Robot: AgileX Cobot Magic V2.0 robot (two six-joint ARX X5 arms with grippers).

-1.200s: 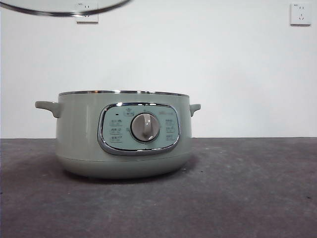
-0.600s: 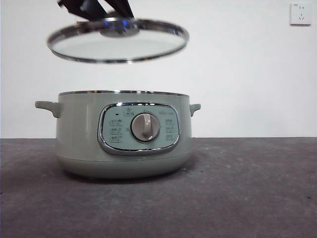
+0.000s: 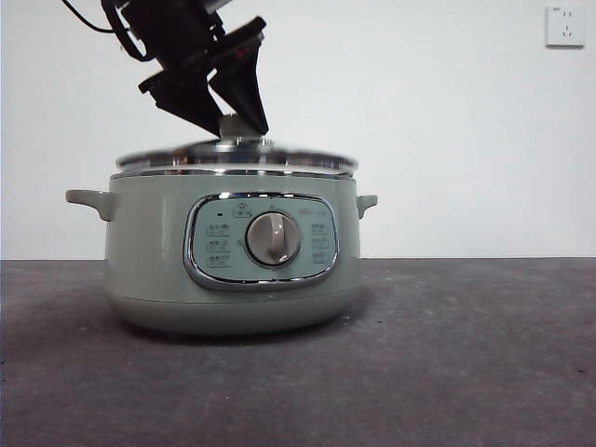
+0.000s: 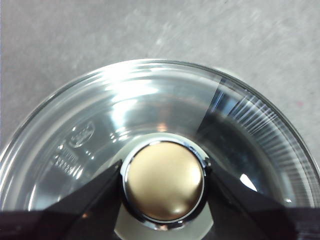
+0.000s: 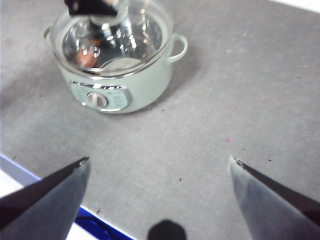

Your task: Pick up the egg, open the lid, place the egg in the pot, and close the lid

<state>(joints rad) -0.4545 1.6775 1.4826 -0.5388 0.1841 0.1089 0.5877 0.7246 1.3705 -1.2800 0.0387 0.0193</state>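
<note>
1. Egg [image 5: 88,58] is lying inside the pot [image 3: 149,261], showing as a brown-orange shape through the glass in the right wrist view, toward the 9 o'clock side of the bowl as that camera sees it.
2. Lid [image 3: 233,156] is hanging just above the pot's rim, its chrome edge lying level along the top in the front view.
3. Left pincer [image 4: 162,182] is pinching the lid's knob [image 4: 164,181], one black jaw pressing each side of the round cap, at 3 and 9 o'clock.
4. In the front view that arm is reaching down from about 11 o'clock, its dark jaws meeting at the knob above the pot's middle.
5. Right pincer [image 5: 160,167] is hanging well apart from the pot over the bare grey tabletop [image 5: 240,90], jaws spread wide and gripping nothing.
6. Pot is standing upright on the tabletop with its dial [image 3: 273,238] and control panel [image 3: 216,244] facing the front camera, a small handle [image 3: 89,200] sticking out at each side.
</note>
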